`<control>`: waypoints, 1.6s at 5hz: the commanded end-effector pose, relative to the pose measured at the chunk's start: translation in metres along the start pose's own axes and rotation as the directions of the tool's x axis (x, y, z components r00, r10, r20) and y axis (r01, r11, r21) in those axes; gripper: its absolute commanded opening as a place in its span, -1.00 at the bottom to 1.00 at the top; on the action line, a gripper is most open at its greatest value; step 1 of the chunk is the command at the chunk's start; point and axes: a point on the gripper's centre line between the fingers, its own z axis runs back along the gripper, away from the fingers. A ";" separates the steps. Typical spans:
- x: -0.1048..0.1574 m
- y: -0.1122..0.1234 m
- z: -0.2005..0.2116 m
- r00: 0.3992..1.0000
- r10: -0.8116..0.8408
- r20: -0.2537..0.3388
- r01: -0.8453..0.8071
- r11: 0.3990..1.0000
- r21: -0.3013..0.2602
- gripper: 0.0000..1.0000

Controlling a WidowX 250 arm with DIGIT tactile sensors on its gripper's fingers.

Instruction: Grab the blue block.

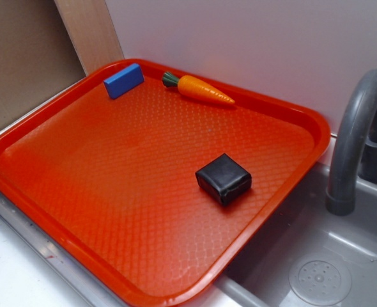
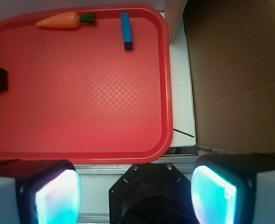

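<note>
There is one red tray (image 1: pixel 61 192). On it there are three things: one blue block (image 1: pixel 124 80), one carrot (image 1: pixel 201 89) and one black cube (image 1: pixel 223 178). One grey faucet (image 1: pixel 354 128) also shows.

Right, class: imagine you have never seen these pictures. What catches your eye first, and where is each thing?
First is the big red tray, filling most of the exterior view beside a grey sink. On it, the blue block lies at the far edge, close to an orange toy carrot, while a glossy black cube sits apart towards the sink side. In the wrist view, the open gripper shows glowing pale fingertips outside the tray's rim.
</note>
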 end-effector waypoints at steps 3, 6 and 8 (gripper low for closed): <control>0.054 -0.011 -0.040 0.993 0.058 0.098 -0.054 0.998 -0.039 1.00; 0.134 -0.020 -0.123 0.978 0.091 0.190 -0.095 0.995 0.009 1.00; 0.159 -0.018 -0.163 0.978 0.080 0.193 -0.078 0.997 -0.018 1.00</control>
